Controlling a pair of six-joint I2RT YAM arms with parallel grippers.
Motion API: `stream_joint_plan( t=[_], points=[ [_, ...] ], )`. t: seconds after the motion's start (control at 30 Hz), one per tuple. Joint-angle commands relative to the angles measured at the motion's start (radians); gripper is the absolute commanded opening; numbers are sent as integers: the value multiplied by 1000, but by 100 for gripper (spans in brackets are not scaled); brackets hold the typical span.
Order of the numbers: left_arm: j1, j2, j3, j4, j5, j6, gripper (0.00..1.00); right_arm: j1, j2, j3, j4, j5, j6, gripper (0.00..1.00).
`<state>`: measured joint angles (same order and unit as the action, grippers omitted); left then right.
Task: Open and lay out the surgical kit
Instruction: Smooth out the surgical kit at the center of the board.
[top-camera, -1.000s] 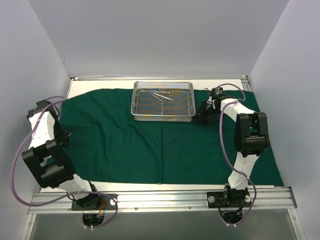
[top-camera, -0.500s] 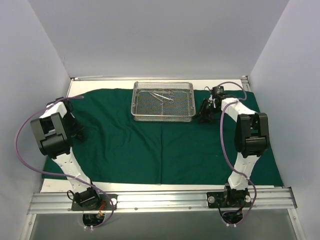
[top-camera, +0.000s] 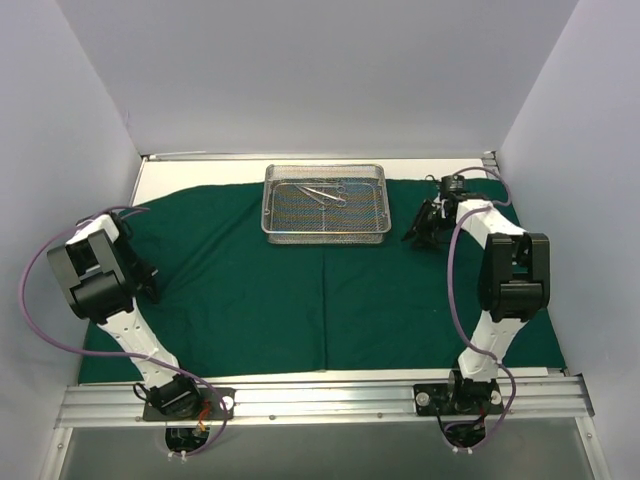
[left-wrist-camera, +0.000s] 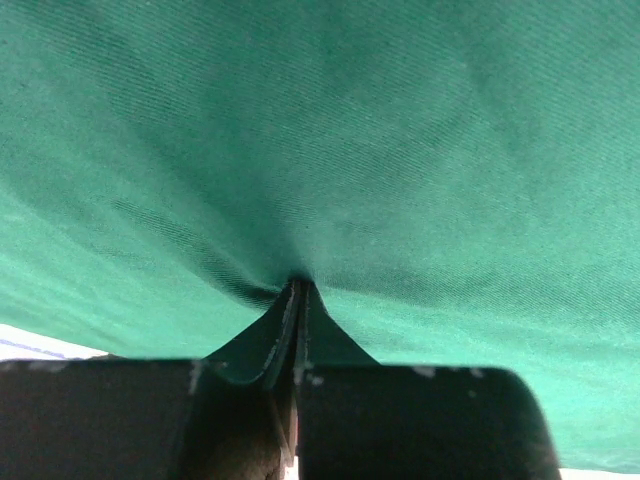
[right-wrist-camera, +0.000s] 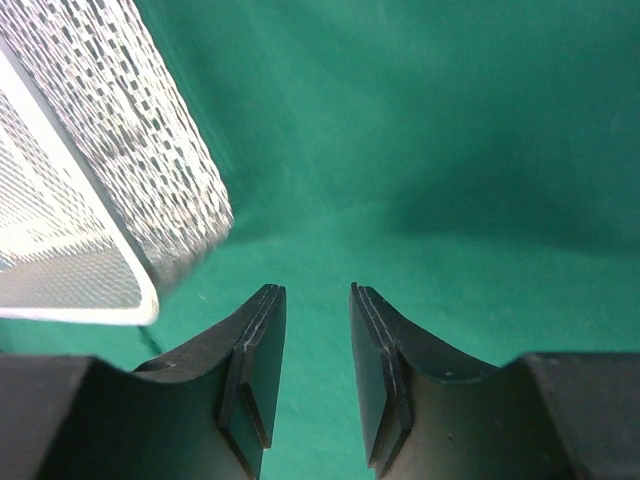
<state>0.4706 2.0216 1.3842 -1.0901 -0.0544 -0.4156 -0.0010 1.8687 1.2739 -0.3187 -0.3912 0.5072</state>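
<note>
Top external view: the green cloth (top-camera: 250, 290) lies spread over the table (top-camera: 165, 172); the wire tray (top-camera: 325, 233) stands on its far middle part, with the thin metal instruments (top-camera: 322, 192) inside it. My left tool (left-wrist-camera: 298, 290) is well to the left of the tray, clamped tight on a pinched fold of the cloth; my right tool (right-wrist-camera: 312, 292) hangs just to the right of the tray, jaws partly apart, gripping nothing, with bare cloth beneath. The risk I see: the tray stands on the cloth I hold, so a hard pull away from it could drag or tip it and shake the instruments; the pinch is thin and could slip; my right tool could knock the tray's corner.
</note>
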Motion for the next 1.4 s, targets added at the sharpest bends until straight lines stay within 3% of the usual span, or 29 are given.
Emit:
stream_joint_plan(
  t=[0.0, 0.23, 0.4, 0.5, 0.67, 0.77, 0.83, 1.0, 1.17, 1.27, 1.37],
  points=[
    [-4, -9, -2, 62, -4, 18, 2, 6, -78, -66, -62, 23, -39, 32],
    [-72, 5, 157, 30, -67, 54, 2, -36, -88, -133, -82, 54, -90, 28],
    [-78, -73, 205, 61, -6, 47, 24, -71, -46, -156, -102, 84, -93, 18],
    [-82, -70, 265, 97, 95, 67, 24, -88, -26, -166, -103, 90, -96, 13],
    [-84, 81, 482, 153, 212, 54, 18, -88, -49, -78, -102, 49, -96, 12],
    [-99, 166, 622, 186, 229, 102, 37, -86, -60, -10, -103, 31, -85, 19],
    [-108, 250, 706, 200, 257, 148, 41, -86, -51, 51, -106, 22, -67, 34],
    [-109, 500, 1079, 118, 456, 352, 50, -57, -46, 119, -120, -20, -36, 48],
    [-115, 566, 1153, 157, 513, 495, 54, -5, -92, 72, -118, -20, -39, 51],
    [-105, 600, 1199, 209, 496, 492, 59, -5, -121, 7, -114, -28, -26, 50],
    [-128, 562, 1147, 326, 473, 520, 60, -5, -140, -42, -106, -40, -30, 51]
  ],
)
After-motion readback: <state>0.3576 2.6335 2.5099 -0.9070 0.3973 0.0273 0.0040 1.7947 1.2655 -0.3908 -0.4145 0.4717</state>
